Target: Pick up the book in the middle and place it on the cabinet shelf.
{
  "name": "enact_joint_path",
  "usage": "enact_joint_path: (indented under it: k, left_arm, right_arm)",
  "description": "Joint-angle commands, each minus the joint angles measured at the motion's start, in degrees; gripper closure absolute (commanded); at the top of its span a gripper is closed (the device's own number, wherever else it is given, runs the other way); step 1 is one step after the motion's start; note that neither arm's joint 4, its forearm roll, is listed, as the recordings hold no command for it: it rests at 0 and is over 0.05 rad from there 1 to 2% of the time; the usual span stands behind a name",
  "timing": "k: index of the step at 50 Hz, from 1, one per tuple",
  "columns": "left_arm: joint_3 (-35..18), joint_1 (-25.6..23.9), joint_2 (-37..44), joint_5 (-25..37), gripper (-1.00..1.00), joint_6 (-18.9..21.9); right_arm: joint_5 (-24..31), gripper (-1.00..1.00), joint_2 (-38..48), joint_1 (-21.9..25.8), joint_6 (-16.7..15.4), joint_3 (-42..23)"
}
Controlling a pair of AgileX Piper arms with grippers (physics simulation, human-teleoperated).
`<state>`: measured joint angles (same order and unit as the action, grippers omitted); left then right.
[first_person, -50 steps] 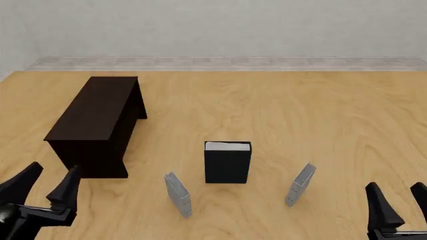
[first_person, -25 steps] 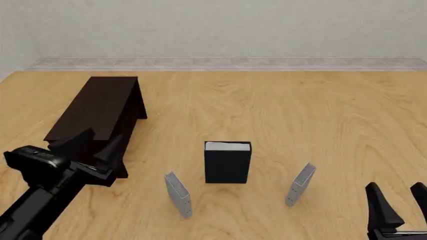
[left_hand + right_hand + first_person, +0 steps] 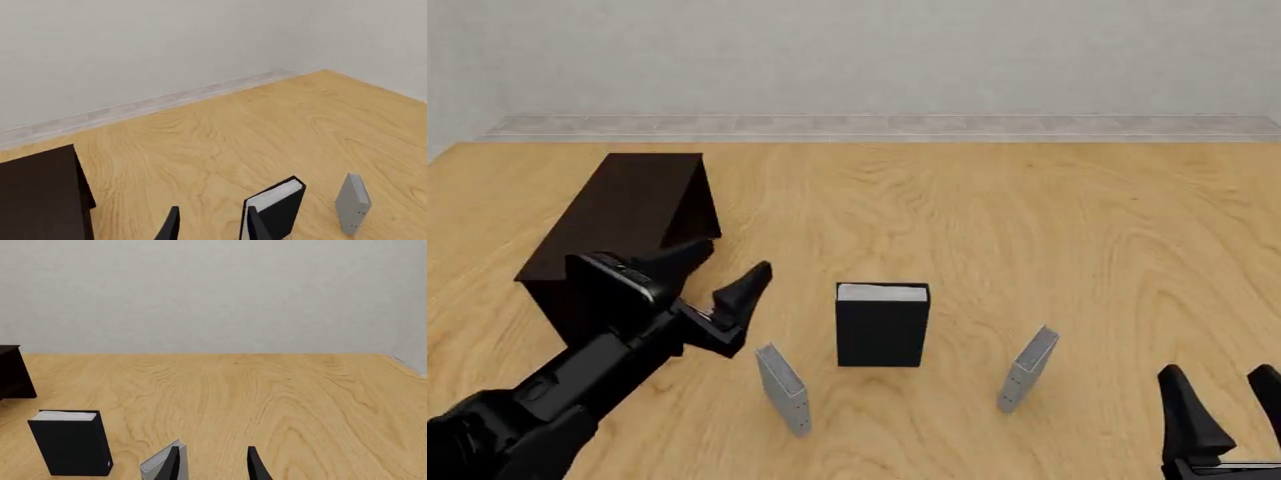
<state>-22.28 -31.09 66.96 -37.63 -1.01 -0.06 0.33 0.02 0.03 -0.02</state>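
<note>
Left gripper [image 3: 723, 283]: jaws spread, empty, held above the surface [image 3: 1028, 220]. The book [image 3: 882, 325] stands upright just ahead of these jaws, untouched, page edge up. The cabinet shelf [image 3: 627, 225] sits behind them. Right gripper [image 3: 1225, 402]: jaws spread, empty, well apart from the book. One thin grey book [image 3: 783, 388] stands near the left jaws, another [image 3: 1029, 368] nearer the right.

- Light wooden counter [image 3: 1028, 220] with wavy grain, running back to a pale wall [image 3: 868, 55]
- Thin grey book [image 3: 783, 389] standing upright at about 7 o'clock on the counter, angled
- A second thin grey book [image 3: 1029, 368] upright at about 5 o'clock, also angled, well apart from the first
</note>
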Motion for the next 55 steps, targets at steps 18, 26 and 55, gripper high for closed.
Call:
enact_joint_path:
  k: [18,26,55]
  left_arm:
    - [-9.7,-6.99,9.39,2.94,-1.0,6.2]
    - [-10.78,-9.76,9.22,5.41,-1.0,9.59]
    - [-16.25,-12.98,11.79,17.56,-1.0,20.05]
  right_arm:
    - [-0.04,-1.0,0.05,0.0,0.0,0.0]
    - [-0.04,-1.0,0.06,0.01,0.01,0.0]
    - [-0.04,-1.0,0.05,0.0,0.0,0.0]
